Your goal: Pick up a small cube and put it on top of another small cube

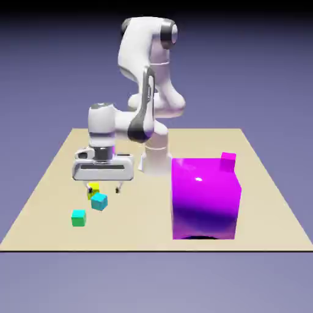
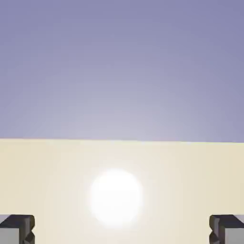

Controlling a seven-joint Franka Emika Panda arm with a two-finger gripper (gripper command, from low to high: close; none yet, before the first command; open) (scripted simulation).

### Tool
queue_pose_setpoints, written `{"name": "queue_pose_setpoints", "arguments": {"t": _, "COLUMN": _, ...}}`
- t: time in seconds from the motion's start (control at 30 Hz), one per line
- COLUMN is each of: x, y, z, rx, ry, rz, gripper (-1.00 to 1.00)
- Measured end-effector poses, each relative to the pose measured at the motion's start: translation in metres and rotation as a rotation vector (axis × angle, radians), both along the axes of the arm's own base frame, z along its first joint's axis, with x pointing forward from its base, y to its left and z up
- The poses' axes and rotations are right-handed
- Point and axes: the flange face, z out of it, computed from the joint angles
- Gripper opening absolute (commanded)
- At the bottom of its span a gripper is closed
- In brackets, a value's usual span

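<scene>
Green cube sits ungrasped on table. Pincer empty, fingers wide apart. Approach apparently in hand; next move likely: align over cube, descend, close.

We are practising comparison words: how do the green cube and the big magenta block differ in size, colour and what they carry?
The green cube is tiny; the big magenta block dwarfs it. The green cube is plain green, while the block is magenta, darkening to deep blue low on its front. Nothing sits on the green cube, but the block bears a small magenta cube. Both are on the table.
</scene>
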Motion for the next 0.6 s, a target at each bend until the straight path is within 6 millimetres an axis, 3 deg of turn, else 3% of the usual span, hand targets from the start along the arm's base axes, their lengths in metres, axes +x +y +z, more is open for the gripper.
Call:
{"name": "queue_pose_setpoints", "arguments": {"t": 0.23, "x": -0.031, "y": -0.081, "z": -0.066, "rx": 0.003, "ry": 0.190, "rz": 0.011, "gripper": 0.00}}
{"name": "queue_pose_setpoints", "arguments": {"t": 0.3, "x": -0.032, "y": -0.083, "z": -0.067, "rx": 0.003, "ry": 0.193, "rz": 0.011, "gripper": 0.00}}
{"name": "queue_pose_setpoints", "arguments": {"t": 0.43, "x": -0.032, "y": -0.084, "z": -0.124, "rx": 0.001, "ry": 0.193, "rz": 0.013, "gripper": 0.00}}
{"name": "queue_pose_setpoints", "arguments": {"t": 0.47, "x": -0.034, "y": -0.083, "z": -0.137, "rx": 0.003, "ry": 0.193, "rz": 0.011, "gripper": -1.00}}
{"name": "queue_pose_setpoints", "arguments": {"t": 0.53, "x": -0.034, "y": -0.083, "z": -0.137, "rx": 0.003, "ry": 0.193, "rz": 0.011, "gripper": -1.00}}
{"name": "queue_pose_setpoints", "arguments": {"t": 0.6, "x": -0.031, "y": -0.084, "z": -0.107, "rx": 0.000, "ry": 0.193, "rz": 0.014, "gripper": -1.00}}
